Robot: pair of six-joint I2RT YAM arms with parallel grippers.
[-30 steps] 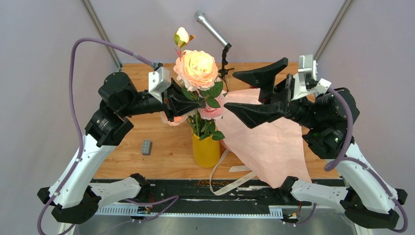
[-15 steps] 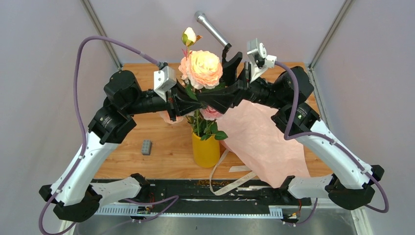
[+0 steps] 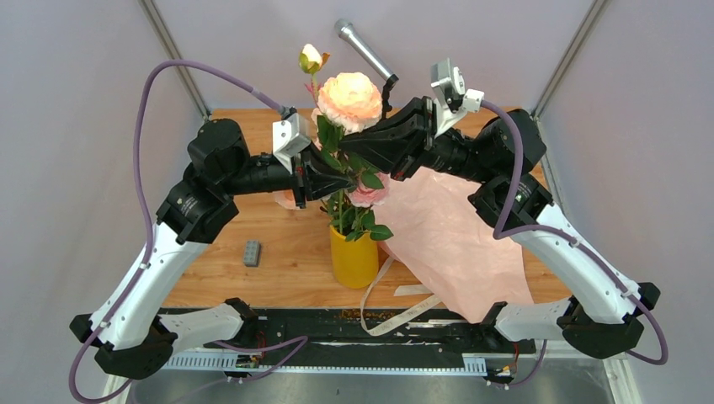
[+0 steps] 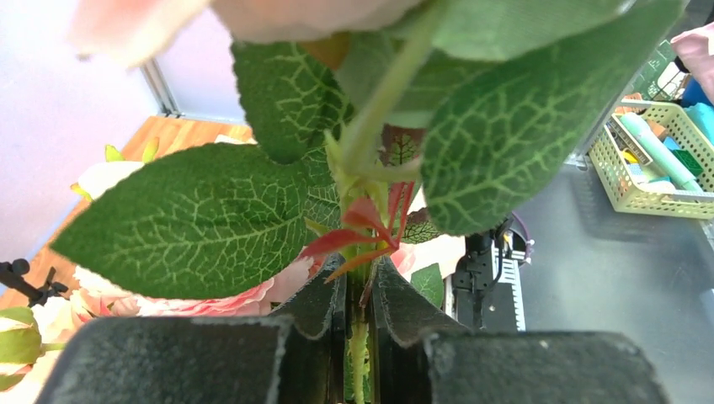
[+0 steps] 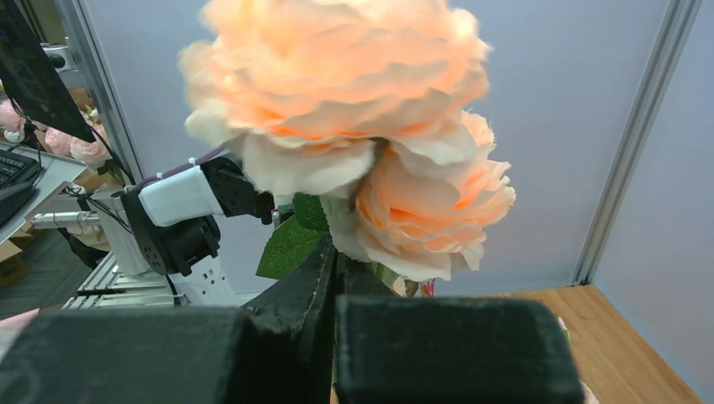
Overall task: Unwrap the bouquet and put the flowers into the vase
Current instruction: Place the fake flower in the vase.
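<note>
The flowers stand with their stems in the yellow vase [image 3: 354, 259] at the middle of the table. A large peach rose [image 3: 349, 99] and a bud [image 3: 311, 59] rise above the leaves. From the left, my left gripper [image 3: 331, 178] is shut on a green stem [image 4: 359, 341], leaves spreading over its tips [image 4: 359, 273]. My right gripper [image 3: 354, 141] comes from the right, shut just under the peach rose [image 5: 337, 76]; at its tips [image 5: 337, 252] I cannot tell whether a stem is pinched. The bouquet's pink wrapping paper [image 3: 455, 244] lies open on the table.
A beige ribbon [image 3: 380, 296] trails off the front edge beside the vase. A small grey block [image 3: 251, 252] lies on the wooden table [image 3: 278, 278] to the left. A microphone [image 3: 364, 49] on a black stand leans in behind the flowers.
My right gripper swung left from over the paper to the flowers and shut from wide open. The peach rose rose and tipped back a little. The left arm sank slightly.
</note>
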